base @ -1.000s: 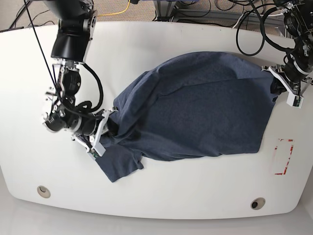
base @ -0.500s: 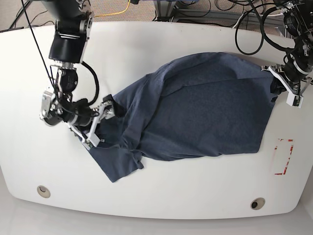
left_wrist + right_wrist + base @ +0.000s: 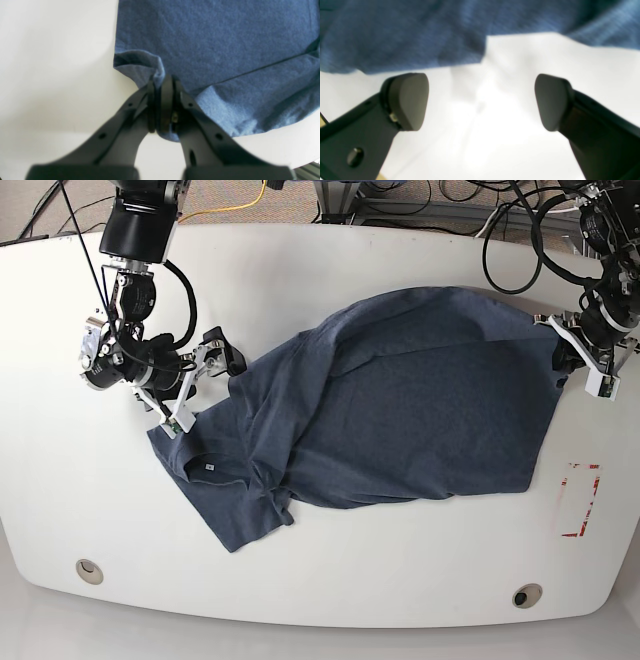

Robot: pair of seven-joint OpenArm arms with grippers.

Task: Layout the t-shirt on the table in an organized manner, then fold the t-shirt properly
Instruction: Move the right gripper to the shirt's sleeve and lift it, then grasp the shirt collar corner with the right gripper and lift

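Two arms are seen over the white counter [image 3: 330, 580], one at each side of the t-shirt [image 3: 400, 400]; the dark blue t-shirt is spread on the counter, mostly in the middle and toward the right of the base view, with many wrinkles and with one layer folded over another. A lower part of the cloth, with a small white label [image 3: 209, 466] on it, reaches toward the front left of this view; a seam is seen across the cloth in the left wrist view.

The left gripper [image 3: 162, 100] is found at the right edge of the base view; its jaws are pressed together on a small fold at the edge of the t-shirt, and the cloth is pinched between the dark pads; a little blue cloth is also seen below the jaws. The edge next to this fold is curled up a little from the counter.

The right gripper [image 3: 481, 100] is found at the left of the base view, just beside the left edge of the t-shirt; its jaws are spread wide and nothing is held between them; only bare white counter is seen between the two pads, and the blue cloth lies beyond the fingertips.

A red rectangular mark [image 3: 580, 500] is seen on the counter near the right edge, apart from the cloth; two round grommet holes [image 3: 527, 595] are seen near the front edge.
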